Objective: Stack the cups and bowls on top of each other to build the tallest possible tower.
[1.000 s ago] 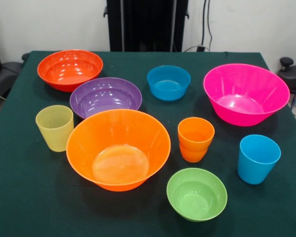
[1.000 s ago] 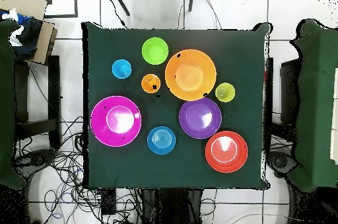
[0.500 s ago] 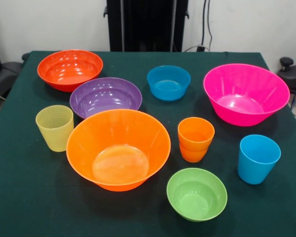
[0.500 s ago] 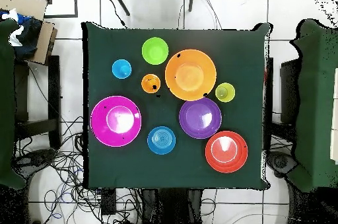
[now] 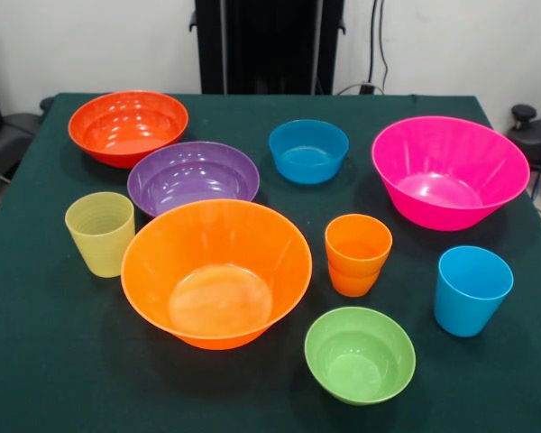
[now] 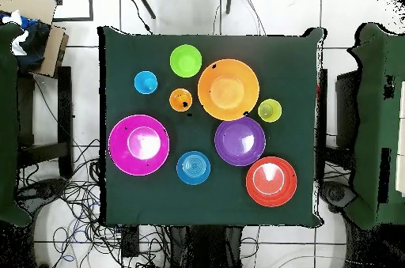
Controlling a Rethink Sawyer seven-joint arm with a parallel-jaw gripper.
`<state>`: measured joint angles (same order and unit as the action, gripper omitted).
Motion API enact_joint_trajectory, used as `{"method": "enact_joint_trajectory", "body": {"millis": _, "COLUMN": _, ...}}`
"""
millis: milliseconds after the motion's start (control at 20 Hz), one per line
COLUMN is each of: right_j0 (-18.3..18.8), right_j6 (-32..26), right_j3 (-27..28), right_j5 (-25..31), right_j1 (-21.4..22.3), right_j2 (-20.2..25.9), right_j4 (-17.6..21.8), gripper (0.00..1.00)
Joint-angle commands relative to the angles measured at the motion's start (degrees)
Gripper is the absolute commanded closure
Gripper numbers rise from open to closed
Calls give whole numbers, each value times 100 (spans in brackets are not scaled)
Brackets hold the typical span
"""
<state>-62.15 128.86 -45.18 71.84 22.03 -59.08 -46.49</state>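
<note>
Looking across the table (image 5: 36,361), nothing is stacked yet: every vessel sits mouth up on the green cloth, each in its own spot, so no tower exists. The gripper appears in neither view, so whether it is open or holding anything cannot be told; only the black pedestal (image 5: 269,45) shows at the far side.

The orange bowl (image 5: 216,272) sits near the middle-front, with the purple bowl (image 5: 194,176) just behind it, rims close or touching. The red bowl (image 5: 128,126) is at the far corner beyond that. The pink bowl (image 5: 449,170) stands on the other side, the blue bowl (image 5: 308,150) between it and the purple one. The green bowl (image 5: 360,354) is nearest the front edge. The orange cup (image 5: 357,254) looks like two nested cups, though I can't be sure. The ribbed cup (image 5: 100,233) stands just beside the orange bowl; the blue cup (image 5: 472,290) stands apart, in front of the pink bowl.

My guess is the job is at its very start. The next move calls for choosing a wide base, pink or orange, then bringing the arm down over a smaller piece to grip by its rim.
</note>
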Motion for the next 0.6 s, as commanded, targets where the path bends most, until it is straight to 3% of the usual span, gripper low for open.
{"method": "enact_joint_trajectory", "body": {"millis": 50, "right_j0": -437, "right_j6": 927, "right_j3": -1536, "right_j5": -451, "right_j1": 313, "right_j2": 892, "right_j4": 392, "gripper": 100}}
{"method": "enact_joint_trajectory", "body": {"millis": 600, "right_j0": -691, "right_j6": 1052, "right_j3": -1797, "right_j5": -726, "right_j1": 265, "right_j2": 912, "right_j4": 340, "gripper": 100}}
